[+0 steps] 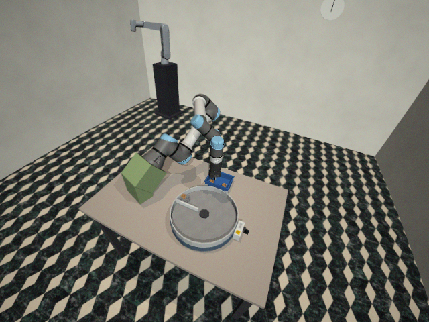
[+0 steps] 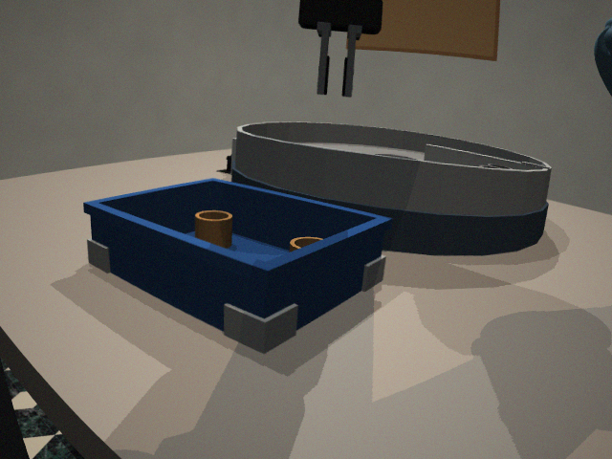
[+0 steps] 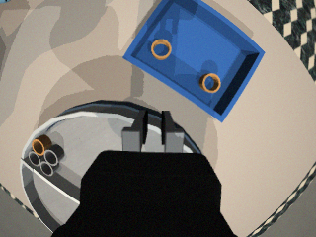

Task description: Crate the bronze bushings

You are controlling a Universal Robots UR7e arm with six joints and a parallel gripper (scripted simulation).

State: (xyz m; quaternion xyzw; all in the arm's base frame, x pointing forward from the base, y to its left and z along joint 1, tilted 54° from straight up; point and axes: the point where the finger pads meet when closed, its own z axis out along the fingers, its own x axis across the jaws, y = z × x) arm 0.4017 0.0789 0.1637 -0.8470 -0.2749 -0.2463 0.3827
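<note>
My gripper [image 1: 212,179] [image 2: 334,95] [image 3: 154,120] is empty, its fingers partly apart, high above the crate and turning table area. The blue crate [image 2: 163,276] [image 3: 173,89] holds two upright bronze bushings: one [image 1: 224,185] [image 2: 213,229] [image 3: 202,83] toward the control box side, the other [image 1: 211,180] [image 2: 306,243] [image 3: 153,50] toward the opposite end. On the grey turning table [image 1: 208,229] [image 2: 321,167] [image 3: 94,133], one bronze bushing [image 1: 183,196] [image 3: 45,143] sits close against three steel bushings. The turning table's wall hides this group in the exterior view.
A white bar [image 1: 187,204] [image 3: 54,185] crosses part of the turning table beside the bushings, and a dark hub [image 1: 204,213] is at its centre. A raised wall rings the turning table. A control box [image 1: 238,230] is on its side. A green block [image 1: 138,173] stands near the arm's base.
</note>
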